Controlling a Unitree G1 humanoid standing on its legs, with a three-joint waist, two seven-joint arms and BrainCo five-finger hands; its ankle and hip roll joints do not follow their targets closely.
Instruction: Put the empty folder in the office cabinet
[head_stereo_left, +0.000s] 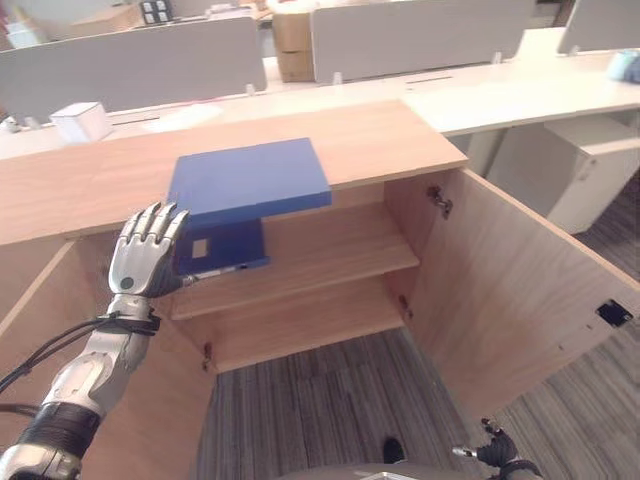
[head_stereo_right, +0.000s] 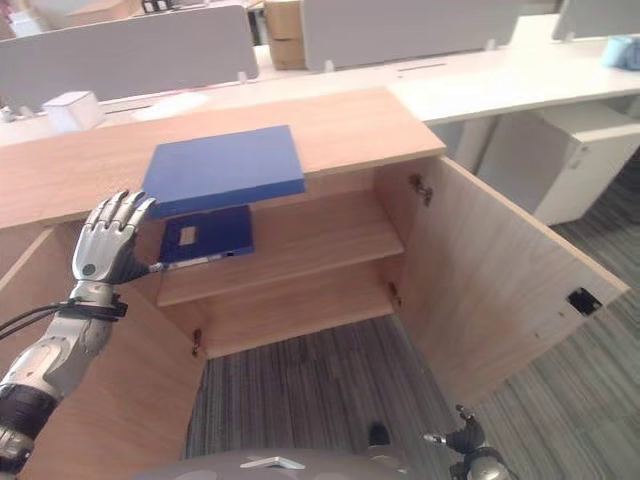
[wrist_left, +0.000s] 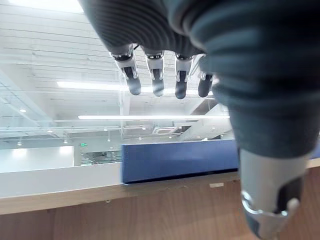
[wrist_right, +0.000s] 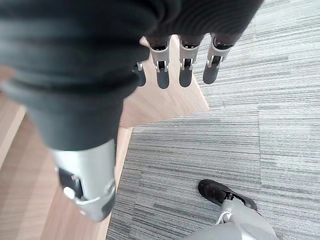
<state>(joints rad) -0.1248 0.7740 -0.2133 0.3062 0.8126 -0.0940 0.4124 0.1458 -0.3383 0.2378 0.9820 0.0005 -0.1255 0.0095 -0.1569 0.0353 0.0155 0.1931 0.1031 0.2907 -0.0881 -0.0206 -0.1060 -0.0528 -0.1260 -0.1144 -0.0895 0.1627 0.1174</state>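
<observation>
Folder (head_stereo_left: 248, 183), blue and flat, lies on the cabinet top (head_stereo_left: 390, 135) with its near edge jutting out over the open cabinet (head_stereo_left: 300, 290), and we see our left hand (head_stereo_left: 147, 252) raised just beside and below its left end, fingers straight and slightly spread, holding nothing. Its long axis runs left to right along the cabinet's front edge, so we judge the left hand far nearer than our right hand (wrist_right: 180, 65), which hangs low over the carpet (wrist_right: 260, 120) with relaxed, unclenched fingers. On the upper shelf (head_stereo_left: 330, 260), directly under the overhang, a second blue folder (head_stereo_left: 222, 247) already rests, while the lower shelf (head_stereo_left: 300, 325) holds nothing we can see.
</observation>
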